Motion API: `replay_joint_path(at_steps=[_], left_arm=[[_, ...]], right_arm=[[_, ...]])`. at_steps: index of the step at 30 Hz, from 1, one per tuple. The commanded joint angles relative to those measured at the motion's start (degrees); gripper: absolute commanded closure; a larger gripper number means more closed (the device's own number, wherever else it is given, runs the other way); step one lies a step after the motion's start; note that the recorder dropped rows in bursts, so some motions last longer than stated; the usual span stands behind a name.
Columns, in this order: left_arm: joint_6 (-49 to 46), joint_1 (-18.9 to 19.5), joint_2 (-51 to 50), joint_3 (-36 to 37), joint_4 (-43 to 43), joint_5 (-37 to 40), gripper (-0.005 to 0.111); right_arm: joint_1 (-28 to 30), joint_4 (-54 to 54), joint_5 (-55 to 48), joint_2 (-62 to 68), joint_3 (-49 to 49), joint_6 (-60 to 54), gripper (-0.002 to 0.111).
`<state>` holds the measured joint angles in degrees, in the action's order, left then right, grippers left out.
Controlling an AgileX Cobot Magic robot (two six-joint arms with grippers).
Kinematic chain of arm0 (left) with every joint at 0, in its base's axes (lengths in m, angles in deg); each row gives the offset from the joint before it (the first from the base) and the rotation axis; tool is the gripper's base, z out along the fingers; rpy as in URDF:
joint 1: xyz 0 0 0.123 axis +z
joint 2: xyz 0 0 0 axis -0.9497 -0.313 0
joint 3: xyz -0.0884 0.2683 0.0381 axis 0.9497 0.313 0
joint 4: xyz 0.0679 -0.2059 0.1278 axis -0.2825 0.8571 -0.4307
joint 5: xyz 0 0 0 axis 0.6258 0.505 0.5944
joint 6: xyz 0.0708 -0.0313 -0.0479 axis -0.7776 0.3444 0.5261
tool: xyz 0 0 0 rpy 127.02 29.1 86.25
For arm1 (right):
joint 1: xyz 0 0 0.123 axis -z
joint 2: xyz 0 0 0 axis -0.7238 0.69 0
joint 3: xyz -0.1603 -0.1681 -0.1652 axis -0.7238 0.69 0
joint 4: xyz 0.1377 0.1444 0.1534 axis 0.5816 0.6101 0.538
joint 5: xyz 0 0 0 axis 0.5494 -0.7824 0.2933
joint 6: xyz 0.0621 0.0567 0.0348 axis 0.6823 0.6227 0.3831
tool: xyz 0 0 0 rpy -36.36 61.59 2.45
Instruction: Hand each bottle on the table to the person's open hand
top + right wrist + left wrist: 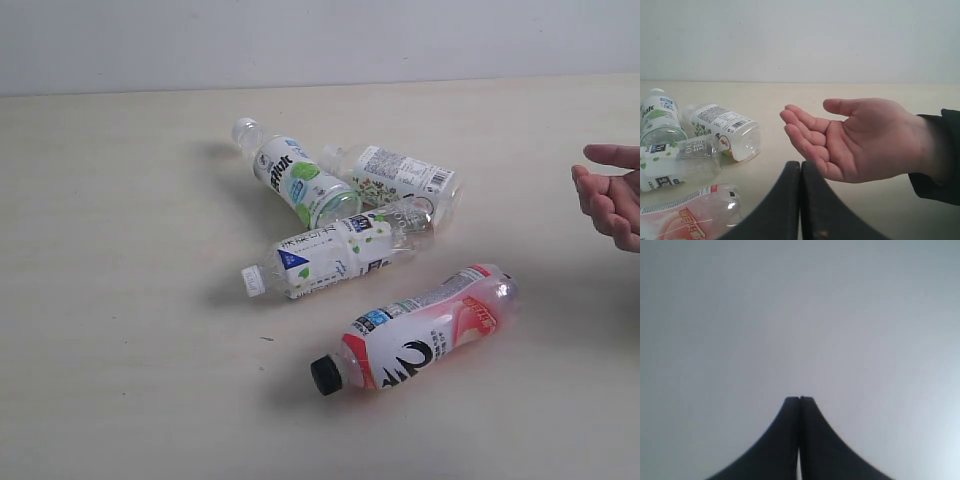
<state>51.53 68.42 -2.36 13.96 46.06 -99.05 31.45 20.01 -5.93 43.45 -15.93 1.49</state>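
Observation:
Four clear bottles lie on their sides on the cream table (120, 280). A green-labelled bottle (295, 183), a white-labelled bottle (400, 180) and a blue-labelled bottle (335, 253) cluster together, touching. The black-capped red bottle (420, 328) lies apart, nearer the front. The person's open hand (610, 195) hovers at the right edge, palm up. In the right wrist view my right gripper (800, 163) is shut and empty, just in front of the hand (860, 137), with the bottles to the left. My left gripper (799, 399) is shut, facing a blank grey surface. Neither gripper shows in the exterior view.
A pale wall (320, 40) runs behind the table's far edge. A dark sleeve (940, 160) covers the person's wrist.

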Motion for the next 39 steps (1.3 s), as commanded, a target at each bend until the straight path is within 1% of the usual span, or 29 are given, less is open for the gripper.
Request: replay_joint_path(at_steps=[1,3,4,6,7,9,10,11,14,17,19,21,22,24,27,29,35,39], left_arm=[[3.94,-0.01,-11.43,-17.17,-17.55,8.37,0.107],[10.57,-0.01,-19.37,-24.93,-30.21,16.65,0.107],[15.52,-0.25,-25.12,-29.30,-37.56,22.12,0.107],[18.53,-0.98,-33.47,-34.33,-43.69,30.14,0.107],[17.58,-1.86,-37.80,-36.39,-45.23,35.22,0.107],[11.77,-3.23,-45.01,-39.10,-45.39,41.51,0.107],[5.52,-4.09,-49.60,-40.51,-45.16,44.97,0.107],[1.98,-5.20,-52.48,-41.34,-44.30,48.41,0.107],[-4.52,-8.26,-62.02,-44.42,-40.85,58.64,0.107],[-14.30,-11.50,-70.48,-48.29,-34.94,68.78,0.107],[-23.09,-13.60,-75.61,-51.07,-28.86,74.94,0.107],[-31.80,-15.83,-79.71,-53.51,-22.55,79.22,0.107],[-36.15,-16.97,-81.35,-54.74,-19.09,80.97,0.107],[-41.81,-19.34,-83.38,-56.69,-13.03,82.93,0.107],[-46.97,-24.15,-84.36,-59.41,-7.08,83.16,0.107],[-48.38,-28.48,-84.41,-61.05,-5.77,82.83,0.107],[-48.68,-41.78,-84.51,-64.70,-5.77,82.83,0.107],[-48.83,-47.96,-86.31,-68.48,-5.77,85.00,0.107]], right_arm=[[0.41,0.02,0.35,-0.25,0.28,0.00,0.108],[0.41,0.02,0.35,-0.25,0.28,0.00,0.108],[0.41,0.02,0.35,-0.25,0.28,0.00,0.108],[0.41,0.02,0.35,-0.25,0.28,0.00,0.108],[0.41,0.02,0.35,-0.25,0.28,0.00,0.108],[0.41,0.02,0.35,-0.25,0.28,0.00,0.108],[0.41,0.02,0.35,-0.25,0.28,0.00,0.108],[0.41,0.02,0.35,-0.25,0.28,0.00,0.108],[0.41,0.02,0.35,-0.25,0.28,0.00,0.108],[0.41,0.02,0.35,-0.25,0.28,0.00,0.108],[0.41,0.02,0.35,-0.25,0.28,0.00,0.108],[0.41,0.02,0.35,-0.25,0.28,0.00,0.108],[0.41,0.02,0.35,-0.25,0.28,0.00,0.108],[0.41,0.02,0.35,-0.25,0.28,0.00,0.108],[0.41,0.02,0.35,-0.25,0.28,0.00,0.108],[0.41,0.02,0.35,-0.25,0.28,0.00,0.108],[0.41,0.02,0.35,-0.25,0.28,0.00,0.108],[0.41,0.02,0.35,-0.25,0.28,0.00,0.108]])
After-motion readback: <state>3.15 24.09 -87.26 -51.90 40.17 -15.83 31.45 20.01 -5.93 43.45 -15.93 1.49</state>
